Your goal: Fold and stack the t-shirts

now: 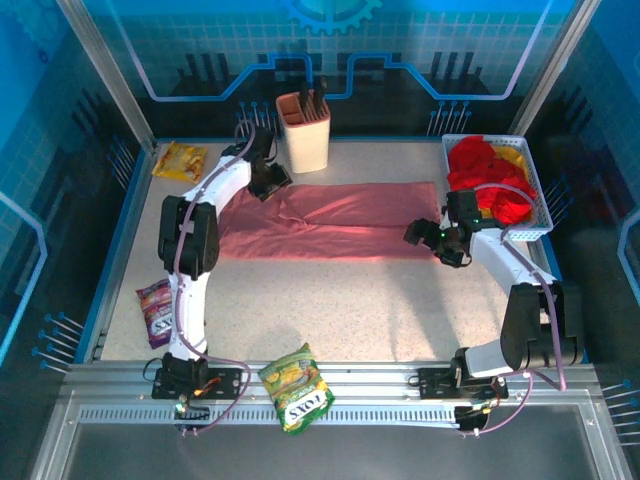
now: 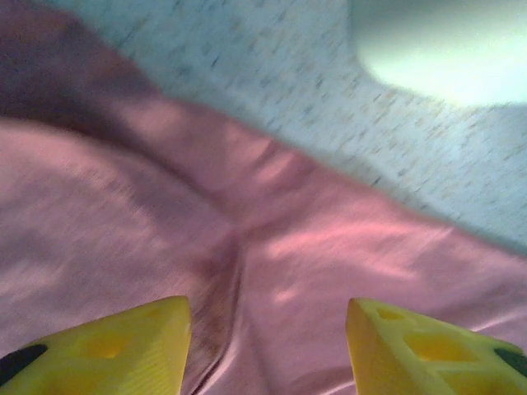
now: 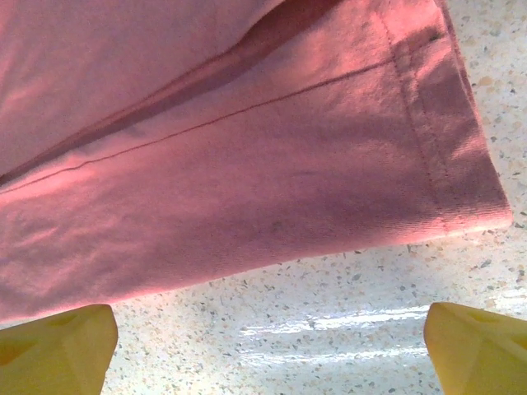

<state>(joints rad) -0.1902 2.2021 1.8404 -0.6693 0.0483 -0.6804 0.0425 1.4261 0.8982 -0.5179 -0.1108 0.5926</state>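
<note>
Yellow wedge-fingered left tool (image 2: 265, 306) hovers parted over soft, creased salmon-pink t-shirt (image 2: 346, 247).

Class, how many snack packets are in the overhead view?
3: yellow packet in the far-left corner, purple packet by the left edge, green packet at the near edge. Others may be hidden.

Salmon-pink t-shirt (image 1: 330, 225), red and yellow t-shirts (image 1: 485, 172), speckled table (image 1: 380, 310)

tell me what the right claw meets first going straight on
The right claw would probably meet bare table just short of the salmon-pink t-shirt; depth is unclear.
</note>
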